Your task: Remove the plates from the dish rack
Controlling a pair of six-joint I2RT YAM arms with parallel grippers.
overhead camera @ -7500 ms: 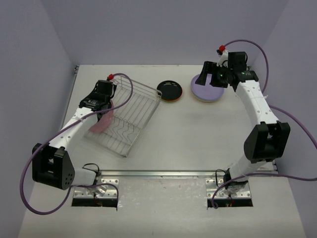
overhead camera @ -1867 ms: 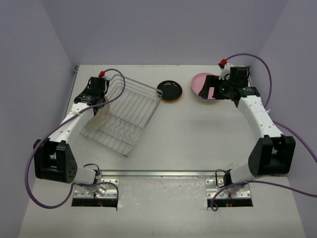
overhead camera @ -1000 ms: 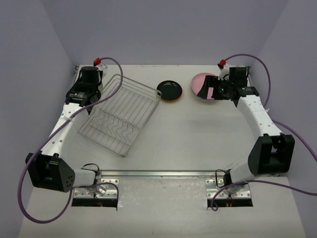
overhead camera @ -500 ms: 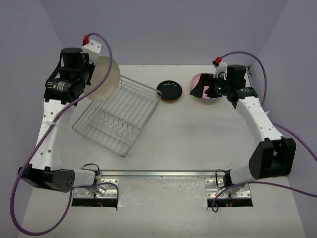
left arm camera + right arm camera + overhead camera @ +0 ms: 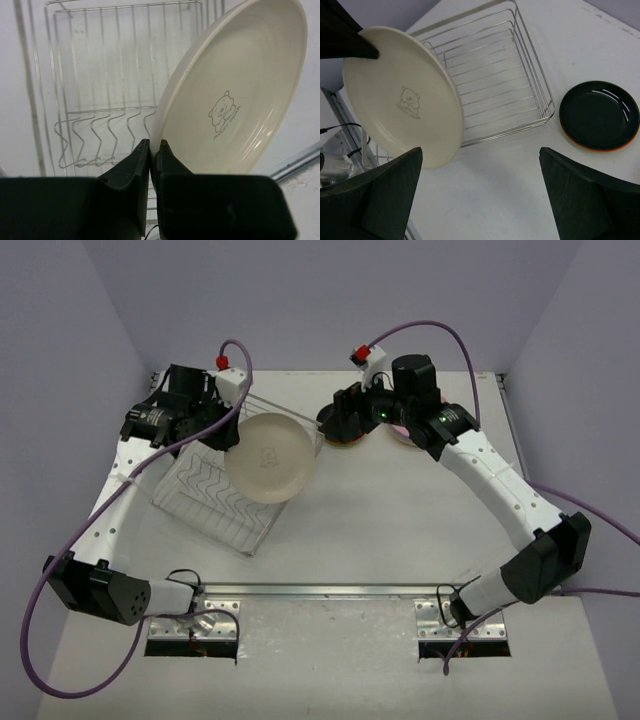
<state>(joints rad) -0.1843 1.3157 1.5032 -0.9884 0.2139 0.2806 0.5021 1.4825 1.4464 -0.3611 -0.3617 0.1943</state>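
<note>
A: What's my right wrist camera giving?
B: I see the cream plate [image 5: 402,97] tilted over the dish rack [image 5: 490,65], the black plate [image 5: 598,114] on the tabletop [image 5: 520,200] beside it, and my right gripper [image 5: 480,152] spread wide.

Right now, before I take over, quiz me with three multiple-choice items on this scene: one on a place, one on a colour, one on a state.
1. Where is the cream plate?
A) pinched by the left gripper, in the air at the dish rack
B) standing in the rack
C) flat on the table

2. What colour is the rim under the black plate?
A) blue
B) green
C) orange

3. How is the right gripper?
A) shut on the black plate
B) open, holding nothing
C) shut on a rack wire

Answers: 1 A, the fingers clamp the plate's edge; 2 C, an orange rim peeks out; 3 B, the fingers stand wide apart.
</note>
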